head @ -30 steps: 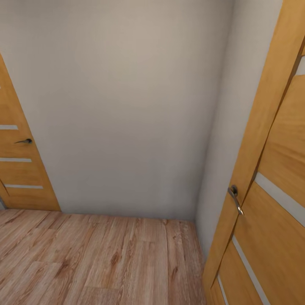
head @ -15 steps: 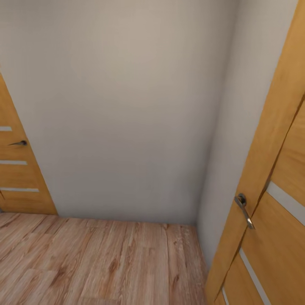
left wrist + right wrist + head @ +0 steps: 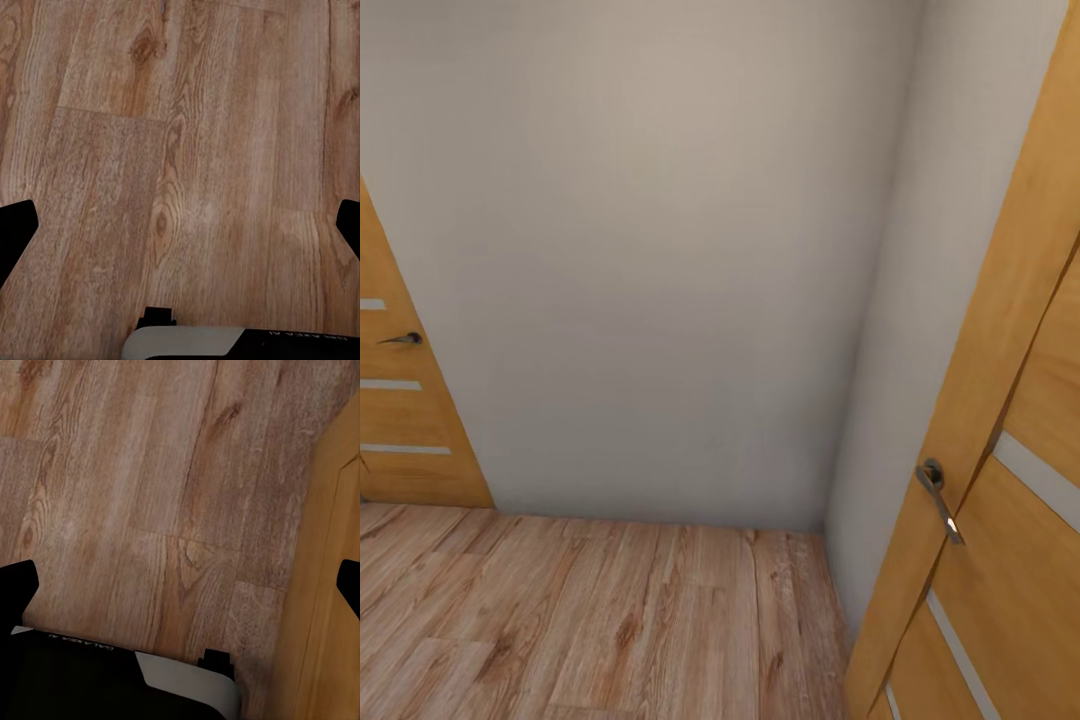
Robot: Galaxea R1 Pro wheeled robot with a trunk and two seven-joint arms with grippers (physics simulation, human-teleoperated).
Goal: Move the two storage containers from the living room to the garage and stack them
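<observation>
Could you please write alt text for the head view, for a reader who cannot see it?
A plain pale beige wall fills a corner above light wood plank flooring. An orange-brown wooden door with a metal handle stands at right, another orange-brown door at left.

A pale beige wall meets a light wood plank floor in a corner. An orange-brown door with a dark handle stands at the left. Another door, nearer on the right, has a metal lever handle.
</observation>
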